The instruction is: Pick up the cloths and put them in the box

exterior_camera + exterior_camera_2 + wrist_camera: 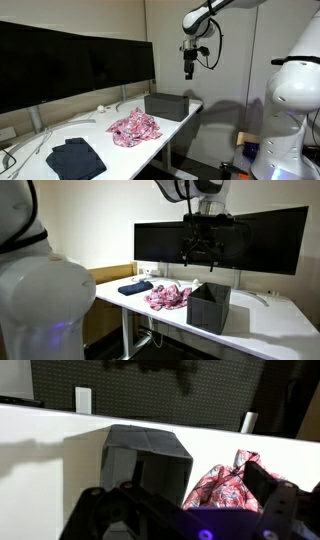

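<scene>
A pink-red floral cloth (133, 127) lies crumpled on the white table next to the dark open-topped box (165, 105). Both also show in an exterior view, cloth (168, 296) and box (209, 308), and in the wrist view, cloth (225, 482) and box (145, 455). A dark navy cloth (76, 157) lies further along the table, also seen in an exterior view (135, 287). My gripper (189, 70) hangs high above the table near the box, open and empty; it shows in an exterior view (200, 256) and the wrist view (185, 510).
Large black monitors (70, 65) stand along the back of the table, also in an exterior view (230, 240). Thin white cables (100, 108) lie near them. The white robot body (290, 110) stands beside the table end. A wall socket (83, 400) is behind.
</scene>
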`<state>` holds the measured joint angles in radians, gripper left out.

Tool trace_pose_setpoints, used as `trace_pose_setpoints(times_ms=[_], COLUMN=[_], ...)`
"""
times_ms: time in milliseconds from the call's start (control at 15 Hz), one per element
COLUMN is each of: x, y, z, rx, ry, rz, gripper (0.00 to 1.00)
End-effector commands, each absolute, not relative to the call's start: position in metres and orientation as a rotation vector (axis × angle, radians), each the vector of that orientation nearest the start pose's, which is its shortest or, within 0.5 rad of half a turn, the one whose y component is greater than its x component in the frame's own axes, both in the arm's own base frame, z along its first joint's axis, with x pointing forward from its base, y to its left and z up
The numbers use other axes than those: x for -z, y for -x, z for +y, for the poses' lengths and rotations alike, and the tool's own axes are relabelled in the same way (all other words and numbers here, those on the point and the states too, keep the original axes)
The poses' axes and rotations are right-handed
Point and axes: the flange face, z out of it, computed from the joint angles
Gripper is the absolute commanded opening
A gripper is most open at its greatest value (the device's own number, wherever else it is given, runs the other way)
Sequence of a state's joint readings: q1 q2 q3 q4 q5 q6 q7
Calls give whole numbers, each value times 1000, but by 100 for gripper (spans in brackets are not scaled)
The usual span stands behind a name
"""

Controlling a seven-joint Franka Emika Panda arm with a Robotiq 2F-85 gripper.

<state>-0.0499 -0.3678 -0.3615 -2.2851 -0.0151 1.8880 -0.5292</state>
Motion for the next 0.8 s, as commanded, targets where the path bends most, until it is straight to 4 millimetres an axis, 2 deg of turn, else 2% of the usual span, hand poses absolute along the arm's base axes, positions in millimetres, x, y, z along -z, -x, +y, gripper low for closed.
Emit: trace_pose_setpoints(times_ms=[0, 267, 400, 600, 733], x=[-492, -501, -505, -500, -491], y=[-408, -429, -446, -470, -483], z=[-157, -85, -45, 10, 37], rx=[39, 91, 209, 374, 460], ry=[3016, 3059, 3098, 3107, 3104], rz=[-317, -455, -499, -463, -433], gripper=[100, 100, 100, 100, 100])
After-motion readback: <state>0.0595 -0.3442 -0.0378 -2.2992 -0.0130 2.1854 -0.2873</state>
